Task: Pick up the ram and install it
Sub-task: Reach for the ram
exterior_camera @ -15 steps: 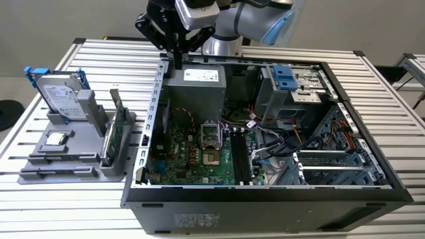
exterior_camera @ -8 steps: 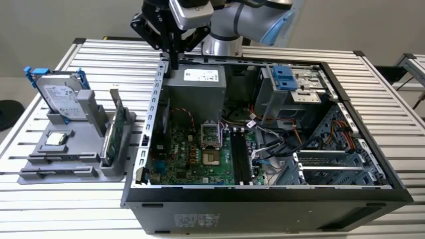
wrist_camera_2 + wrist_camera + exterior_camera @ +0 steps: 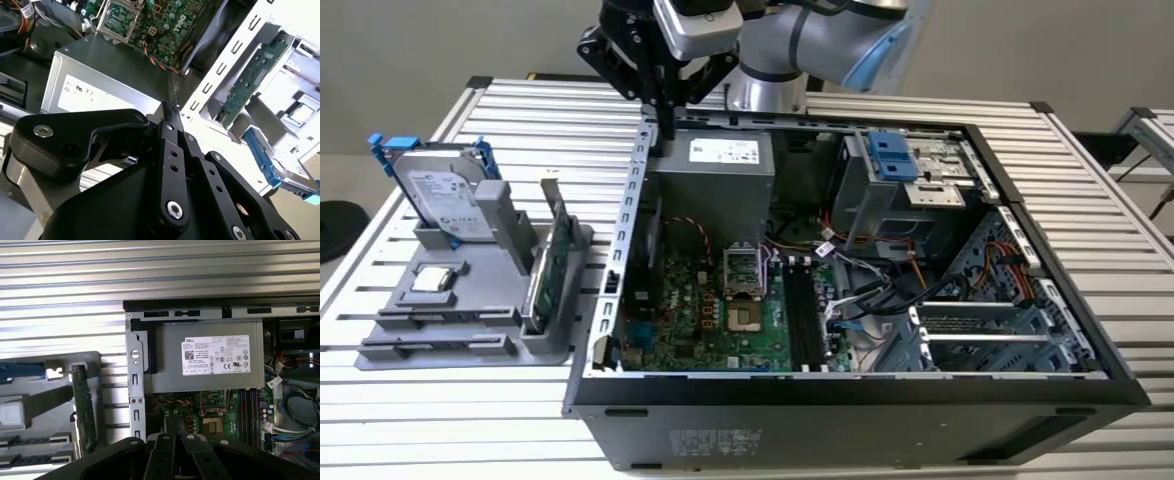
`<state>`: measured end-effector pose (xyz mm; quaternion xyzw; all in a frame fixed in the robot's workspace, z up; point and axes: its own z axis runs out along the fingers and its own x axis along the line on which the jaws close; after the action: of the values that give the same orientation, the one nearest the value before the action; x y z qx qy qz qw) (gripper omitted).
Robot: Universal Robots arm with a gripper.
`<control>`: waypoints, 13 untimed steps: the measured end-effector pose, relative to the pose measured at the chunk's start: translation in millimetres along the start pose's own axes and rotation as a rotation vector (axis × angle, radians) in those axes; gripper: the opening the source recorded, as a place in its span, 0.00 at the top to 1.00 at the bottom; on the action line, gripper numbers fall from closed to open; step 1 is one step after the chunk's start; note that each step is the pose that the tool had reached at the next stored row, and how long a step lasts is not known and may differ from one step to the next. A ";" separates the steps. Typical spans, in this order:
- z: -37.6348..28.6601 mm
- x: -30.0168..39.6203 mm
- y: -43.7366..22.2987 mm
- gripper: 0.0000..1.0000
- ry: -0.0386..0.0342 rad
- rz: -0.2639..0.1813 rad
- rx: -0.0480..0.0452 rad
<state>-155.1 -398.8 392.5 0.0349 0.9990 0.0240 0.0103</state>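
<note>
While your gripper (image 3: pixel 664 125) hangs pinched shut and empty over the case (image 3: pixel 635 230) wall, upper centre, you risk striking the rim or PSU (image 3: pixel 714 190) on straight descent.

The table (image 3: pixel 454 420) is ribbed, bare silvery metal with a dull sheen. The computer case (image 3: pixel 854 425) looks like matt black painted metal, the power supply (image 3: pixel 707 190) plain grey sheet metal. The gripper (image 3: pixel 663 132) is matt black with shiny screws (image 3: pixel 174 210); the holder (image 3: pixel 467 335) is matt grey plastic.
</note>
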 end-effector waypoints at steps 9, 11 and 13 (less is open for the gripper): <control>-0.1 2.6 -0.2 1.00 0.0002 0.000 0.0000; -0.1 3.2 -0.2 1.00 0.0004 0.000 0.0001; -0.1 3.7 -0.3 1.00 0.0005 0.000 0.0000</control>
<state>-158.8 -398.8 392.5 0.0349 0.9991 0.0240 0.0101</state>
